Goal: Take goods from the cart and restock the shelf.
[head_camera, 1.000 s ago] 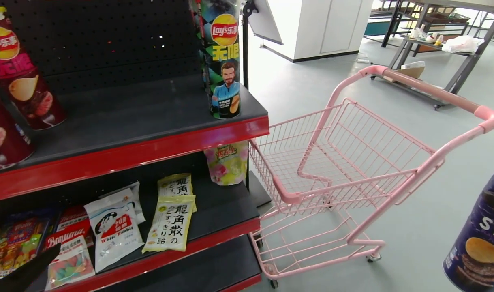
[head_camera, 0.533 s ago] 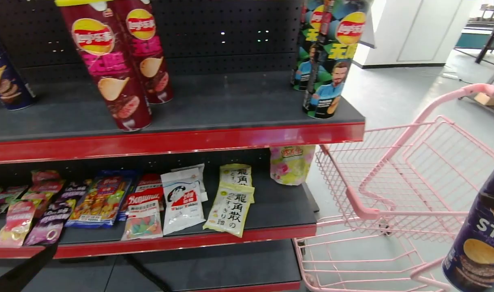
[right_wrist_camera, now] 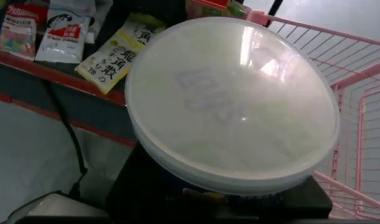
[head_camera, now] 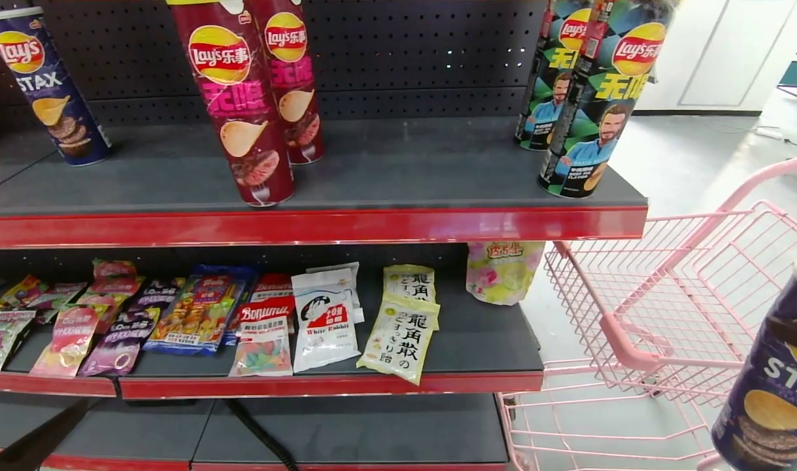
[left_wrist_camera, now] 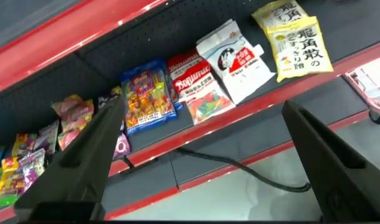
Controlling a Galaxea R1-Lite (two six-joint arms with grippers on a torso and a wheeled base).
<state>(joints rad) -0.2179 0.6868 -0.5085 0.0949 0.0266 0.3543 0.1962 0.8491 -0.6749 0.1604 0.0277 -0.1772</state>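
Can (right_wrist_camera: 230,99) inside right tool (right_wrist_camera: 222,198)

Lower right of the head view, blue chip can (head_camera: 771,392) — cut by the right and bottom edges; in the right wrist view its lid (right_wrist_camera: 233,99) hides the body. Maroon cans (head_camera: 241,111), green-black cans (head_camera: 594,111): tops cut at the upper edge. Pink cart (head_camera: 624,340) — cropped at right. Pastel pouch (head_camera: 503,278): top hidden behind the red shelf lip (head_camera: 306,226).
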